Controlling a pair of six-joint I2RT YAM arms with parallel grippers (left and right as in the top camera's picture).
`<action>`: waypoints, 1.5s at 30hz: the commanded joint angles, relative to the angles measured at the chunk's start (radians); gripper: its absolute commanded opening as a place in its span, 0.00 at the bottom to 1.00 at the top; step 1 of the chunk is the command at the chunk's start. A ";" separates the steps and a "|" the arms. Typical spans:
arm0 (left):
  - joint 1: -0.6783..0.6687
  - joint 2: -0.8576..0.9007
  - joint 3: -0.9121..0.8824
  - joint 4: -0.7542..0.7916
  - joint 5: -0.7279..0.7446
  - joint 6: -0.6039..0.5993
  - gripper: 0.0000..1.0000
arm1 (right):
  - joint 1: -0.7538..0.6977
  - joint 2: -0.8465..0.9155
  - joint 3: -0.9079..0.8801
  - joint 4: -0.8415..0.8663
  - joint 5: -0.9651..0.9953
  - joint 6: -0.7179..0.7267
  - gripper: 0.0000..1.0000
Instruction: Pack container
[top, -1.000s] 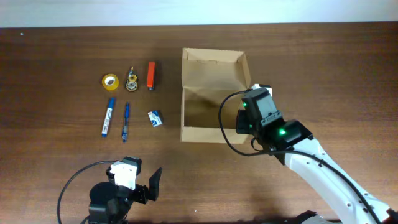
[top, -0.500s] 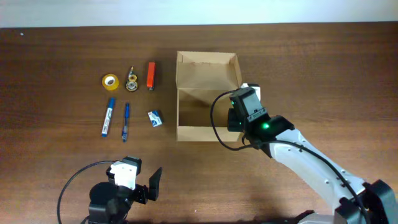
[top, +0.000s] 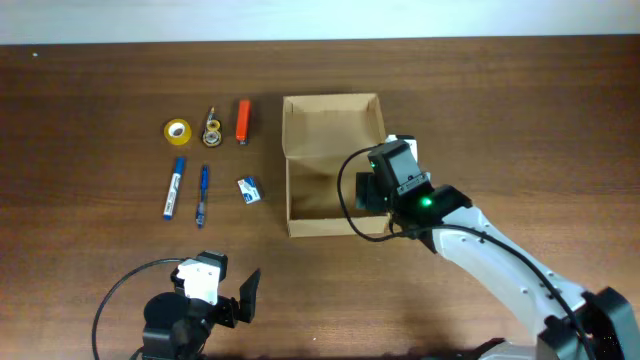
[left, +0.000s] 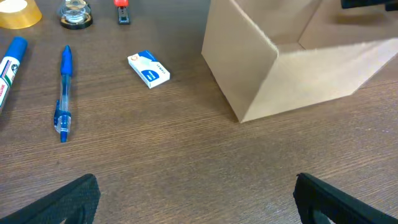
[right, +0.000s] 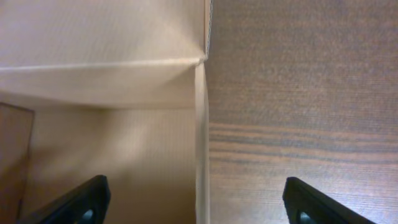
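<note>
The container (top: 320, 227) is a tan cardboard box standing open mid-table, its flap lid hinged at the far side. My right gripper (top: 375, 192) hangs over its right wall, open. In the right wrist view the wall's edge (right: 200, 143) runs up between the two dark fingertips (right: 84, 199), with the box's inside on the left and bare table on the right; nothing is held. My left gripper (left: 199, 205) sits low near the table's front left, open over bare wood, facing the box (left: 298, 81).
Left of the box lie a yellow tape roll (top: 177, 131), a small metal-and-glass item (top: 212, 128), an orange item (top: 242, 120), a blue marker (top: 174, 188), a blue pen (top: 203, 195) and a small blue-white pack (top: 249, 190). The table's far edge meets a white wall.
The right gripper's jaws have gone from shut to open at the box's right wall. Box and gripper shifted left over the second. The left arm has not moved.
</note>
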 joint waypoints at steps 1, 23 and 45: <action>0.005 -0.010 -0.005 0.003 -0.007 -0.005 0.99 | 0.006 -0.093 0.013 -0.032 -0.034 -0.005 0.95; 0.005 -0.010 -0.005 0.003 -0.007 -0.005 0.99 | 0.005 -0.682 0.062 -0.610 -0.165 -0.295 0.99; 0.005 -0.010 -0.005 0.003 -0.007 -0.005 0.99 | -0.251 -0.694 0.063 -0.728 -0.467 -0.597 0.99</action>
